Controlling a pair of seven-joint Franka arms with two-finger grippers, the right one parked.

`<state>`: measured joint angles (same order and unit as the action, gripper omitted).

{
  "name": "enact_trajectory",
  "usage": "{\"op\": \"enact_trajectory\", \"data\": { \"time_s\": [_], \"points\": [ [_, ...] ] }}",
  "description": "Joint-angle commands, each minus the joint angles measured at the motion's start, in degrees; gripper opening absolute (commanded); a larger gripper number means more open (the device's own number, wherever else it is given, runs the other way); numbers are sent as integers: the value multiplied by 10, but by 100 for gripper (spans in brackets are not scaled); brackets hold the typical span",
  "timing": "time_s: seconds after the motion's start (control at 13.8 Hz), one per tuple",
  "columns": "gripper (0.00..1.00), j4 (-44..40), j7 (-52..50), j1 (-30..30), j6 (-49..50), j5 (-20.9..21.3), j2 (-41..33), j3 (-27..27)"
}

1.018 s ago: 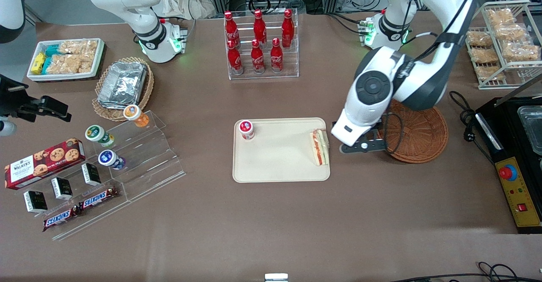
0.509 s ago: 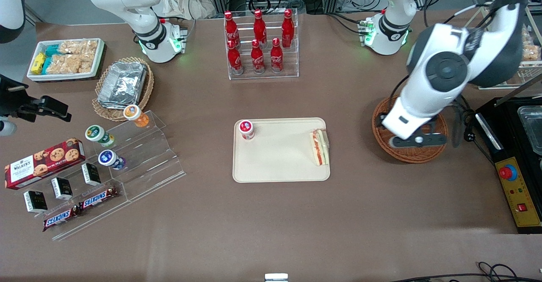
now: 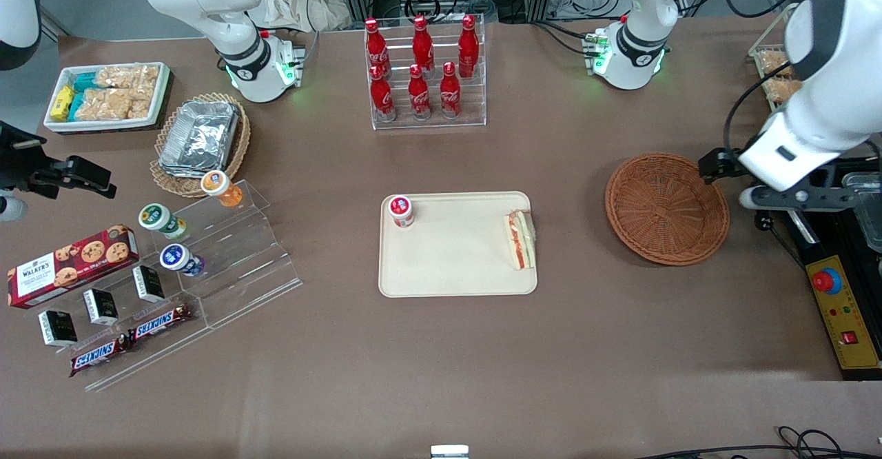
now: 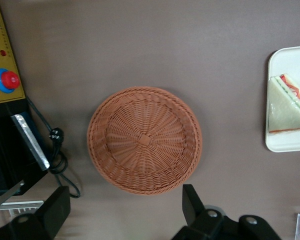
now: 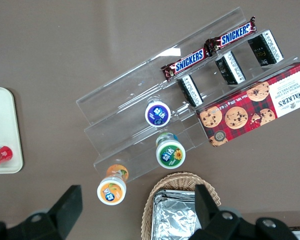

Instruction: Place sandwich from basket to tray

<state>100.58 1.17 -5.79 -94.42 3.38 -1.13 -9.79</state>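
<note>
The sandwich (image 3: 521, 240) (image 4: 286, 109), a pale wedge with a red filling stripe, lies flat on the beige tray (image 3: 455, 266) (image 4: 285, 144), along the tray edge nearest the basket. The round reddish-brown wicker basket (image 3: 666, 208) (image 4: 144, 139) stands on the table with nothing in it. My gripper (image 3: 792, 198) (image 4: 124, 201) hangs above the table beside the basket, toward the working arm's end and well away from the tray. It is open, and only bare table shows between its black fingers (image 4: 191, 199).
A small red-lidded cup (image 3: 401, 209) stands on the tray. A black machine with a yellow control panel and red button (image 3: 826, 281) (image 4: 7, 80) sits under my wrist, its cable (image 4: 57, 157) beside the basket. A rack of red bottles (image 3: 422, 69) stands farther from the camera.
The arm has swung from beside the tray, across the basket, out toward the working arm's end. The sandwich has stayed on the tray and the basket now shows whole.
</note>
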Motion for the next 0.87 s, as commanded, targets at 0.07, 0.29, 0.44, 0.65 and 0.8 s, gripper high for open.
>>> {"op": "enact_trajectory", "data": {
  "time_s": [0.07, 0.29, 0.44, 0.65, 0.8],
  "points": [
    [100, -3, 41, 8, 14, -29, -26, 42],
    [100, -15, 31, 6, 14, -29, -23, 42],
    [100, -22, 33, 4, 13, -30, -19, 42],
    [100, -27, 33, 3, 13, -36, -13, 42],
    [100, -28, 31, 3, 12, -36, -12, 42]
  ]
}}
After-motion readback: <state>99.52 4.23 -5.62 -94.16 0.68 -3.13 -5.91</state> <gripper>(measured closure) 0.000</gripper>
